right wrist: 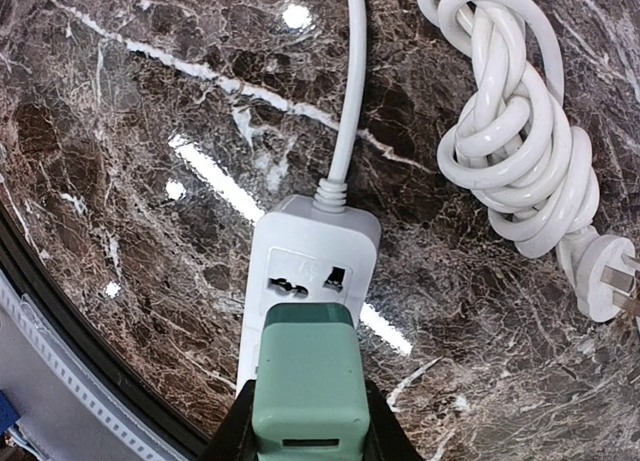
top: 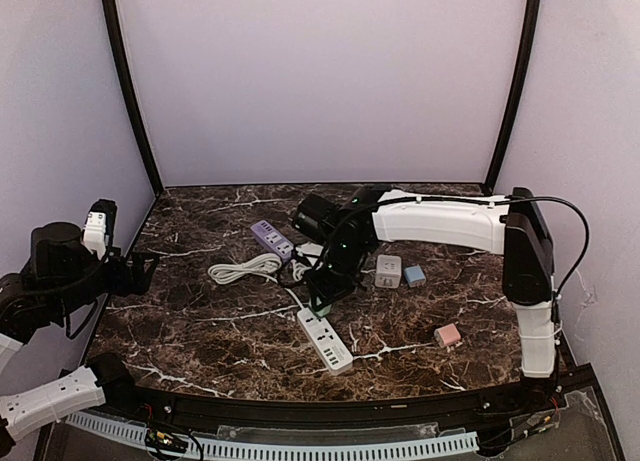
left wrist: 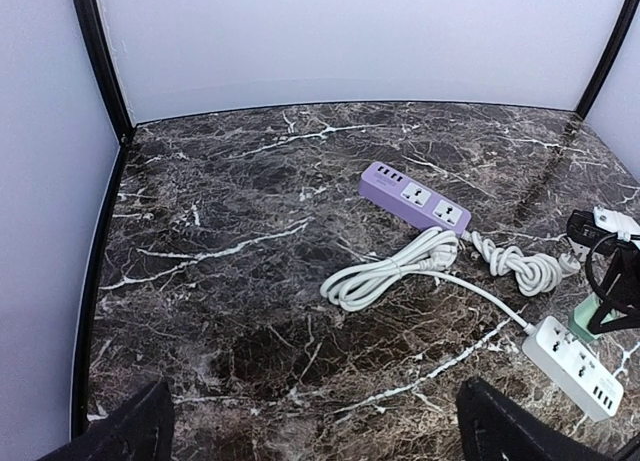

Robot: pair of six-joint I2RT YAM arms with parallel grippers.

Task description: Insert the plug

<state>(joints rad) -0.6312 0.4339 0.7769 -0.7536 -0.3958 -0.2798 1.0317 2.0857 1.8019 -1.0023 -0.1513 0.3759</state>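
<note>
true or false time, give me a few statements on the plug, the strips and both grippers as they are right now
1. The right gripper is shut on the green block-shaped plug adapter. True.
2. That adapter is over a purple strip. False: it is over the white plastic power strip.
3. The left gripper is open and holds nothing. True.
4. A pink charger lies on the white strip. False: the pink square charger lies on the marble table, apart from it.
</note>
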